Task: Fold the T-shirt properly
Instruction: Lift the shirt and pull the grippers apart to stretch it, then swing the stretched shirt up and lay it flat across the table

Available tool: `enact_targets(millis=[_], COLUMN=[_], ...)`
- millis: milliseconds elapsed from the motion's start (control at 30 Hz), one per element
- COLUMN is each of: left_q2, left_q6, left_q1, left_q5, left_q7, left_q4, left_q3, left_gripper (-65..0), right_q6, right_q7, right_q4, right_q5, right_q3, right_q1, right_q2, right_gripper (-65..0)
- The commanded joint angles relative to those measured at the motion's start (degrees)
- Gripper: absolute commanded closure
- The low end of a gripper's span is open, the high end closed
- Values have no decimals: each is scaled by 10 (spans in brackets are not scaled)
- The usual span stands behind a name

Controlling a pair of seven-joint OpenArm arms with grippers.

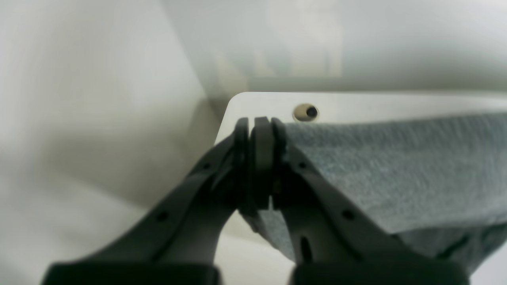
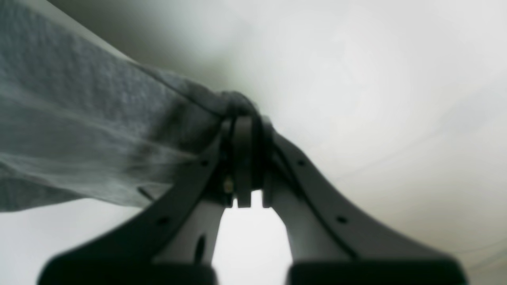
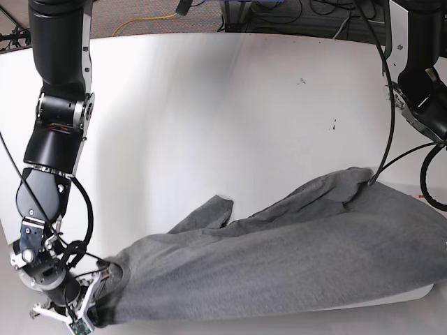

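- The T-shirt [image 3: 293, 244] is plain heather grey, wrinkly, and pulled into a long band across the near edge of the white counter [image 3: 209, 105], with one sleeve sticking out toward the middle.
- Left pincer [image 1: 259, 130] is pressed together, pinching a corner of the fabric [image 1: 396, 166].
- Right pincer [image 2: 247, 122] is clamped on a bunched-up bit of the shirt [image 2: 79, 138] too.
- Both wrist views are pretty blurry.
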Motion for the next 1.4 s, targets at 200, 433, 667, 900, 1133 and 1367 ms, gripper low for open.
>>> enact_targets(millis=[200,433,667,900,1133,1367], left_q2=[-7,17,17,37,38,19], left_q6=[-1,-2,-2,-2,-2,-2], left_q1=[77,189,311,403,484,515], left_q5=[1,-22,-75,-78,-77,-77], left_q7=[-6,-6,-8,-10,-81,-123], left_q4=[59,99,109,128,126,90], left_q3=[-4,-44,-56,-68,-65,-64], left_gripper=[0,0,0,0,0,0], right_q6=[-6,-5,-5,-5,-5,-5], right_q7=[-15,-15,-15,-12,-13,-15], right_q4=[104,169,209,241,240,242], right_q5=[-1,-1,-1,7,71,159], right_q3=[37,98,110,144,168,168], right_q1=[-100,-227,-329,-424,-497,-564], right_q2=[-9,-47,-69,-100,-106,-106], right_gripper=[0,0,0,0,0,0])
